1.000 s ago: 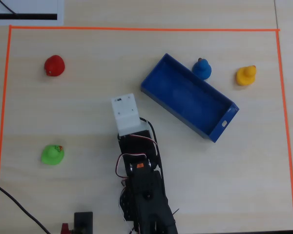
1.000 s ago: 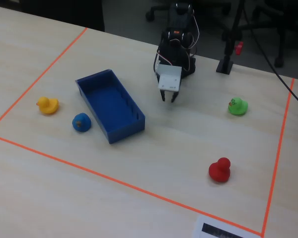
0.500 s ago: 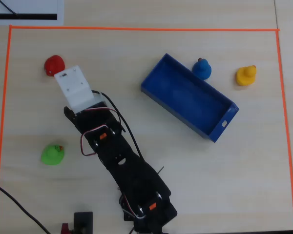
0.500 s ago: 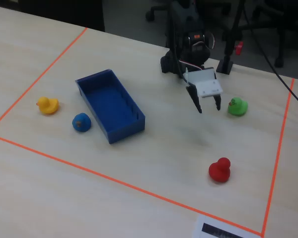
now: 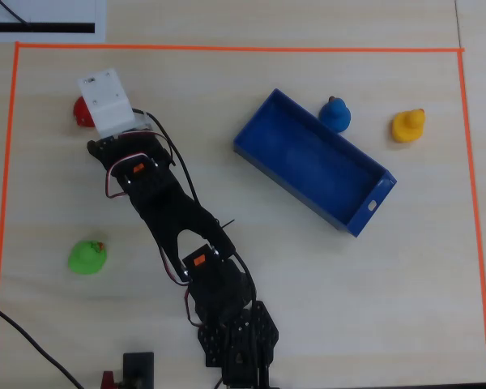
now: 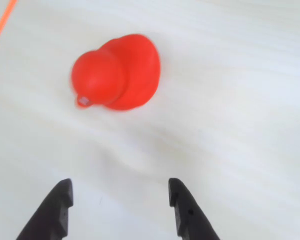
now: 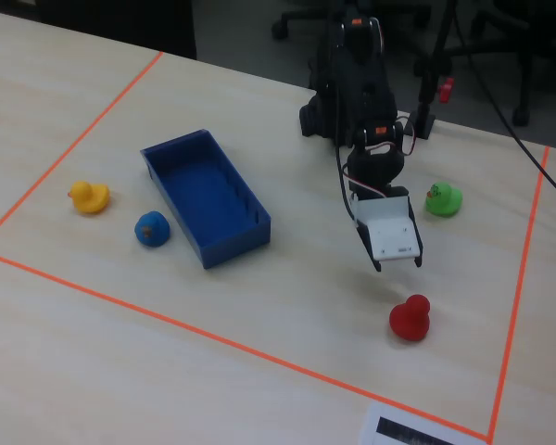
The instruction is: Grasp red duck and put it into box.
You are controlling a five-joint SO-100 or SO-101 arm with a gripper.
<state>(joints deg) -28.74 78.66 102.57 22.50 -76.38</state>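
The red duck (image 6: 117, 72) lies on the pale table, ahead of my gripper (image 6: 120, 192) in the wrist view. The jaws are about half open and empty, short of the duck and not touching it. In the overhead view only the duck's edge (image 5: 81, 112) shows at the far left, beside the white wrist housing (image 5: 105, 102). In the fixed view the duck (image 7: 410, 317) stands just below the gripper (image 7: 398, 266). The blue box (image 5: 292, 188) lies empty, well to the right in the overhead view and to the left in the fixed view (image 7: 241, 239).
A blue duck (image 5: 335, 114) and a yellow duck (image 5: 408, 125) sit beyond the box. A green duck (image 5: 87, 256) sits left of the arm. Orange tape (image 5: 227, 48) frames the work area; the red duck is near its corner.
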